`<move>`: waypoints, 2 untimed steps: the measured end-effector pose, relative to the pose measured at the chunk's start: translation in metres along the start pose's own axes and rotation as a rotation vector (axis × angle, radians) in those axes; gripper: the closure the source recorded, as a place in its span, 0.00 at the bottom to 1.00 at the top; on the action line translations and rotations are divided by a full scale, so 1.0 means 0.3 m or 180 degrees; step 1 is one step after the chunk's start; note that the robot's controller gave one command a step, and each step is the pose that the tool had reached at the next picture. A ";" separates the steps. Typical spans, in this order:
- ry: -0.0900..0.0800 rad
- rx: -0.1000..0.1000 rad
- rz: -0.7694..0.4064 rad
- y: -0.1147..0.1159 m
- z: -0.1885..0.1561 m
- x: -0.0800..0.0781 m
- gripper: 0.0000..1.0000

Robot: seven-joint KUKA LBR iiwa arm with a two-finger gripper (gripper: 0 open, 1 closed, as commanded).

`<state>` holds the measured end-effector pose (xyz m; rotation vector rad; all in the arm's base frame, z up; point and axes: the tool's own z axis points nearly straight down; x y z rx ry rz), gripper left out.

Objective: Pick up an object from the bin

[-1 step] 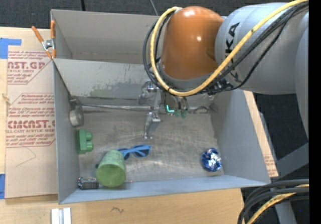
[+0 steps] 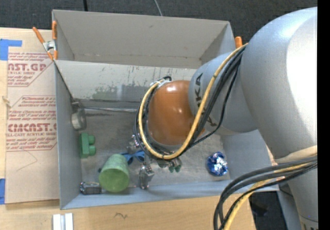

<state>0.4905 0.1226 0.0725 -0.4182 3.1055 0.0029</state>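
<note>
The arm (image 2: 278, 84) reaches down into the grey metal bin (image 2: 139, 33), its rounded orange cover (image 2: 172, 113) and looped yellow and black cables (image 2: 203, 110) hanging over the middle of the floor. Below the cover the gripper (image 2: 141, 161) sits low, just to the right of a pale green cup (image 2: 114, 173) that lies on its side with its mouth toward the camera. The two metal fingers (image 2: 146, 176) stand apart – released, not clenched – one above the cup's upper right edge and the other just beside the cup's right flank.

In the gap between them lies a small blue thing (image 2: 132, 157), thin and angular, touching or nearly touching the cup's upper right rim. Its exact kind is hard to make out, as the gripper covers part of it. The fingers are on either side of it but are not pressed on it.

Up and left of the cup, near it but apart, rests a darker green block (image 2: 86, 145) with rounded lobes. Further up from the cup lies a metal ladle (image 2: 78, 119), its long handle running off to the right under the cover. At the cup's lower left – just beside it – is a small dark metal piece (image 2: 90, 188). Well to the right of the cup, past the gripper, sits a shiny blue ball (image 2: 217, 164).
</note>
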 end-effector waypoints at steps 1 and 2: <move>0.0040 0.0000 0.0000 -0.001 -0.004 0.007 1.00; -0.0005 0.0008 -0.0778 -0.173 -0.632 -0.059 1.00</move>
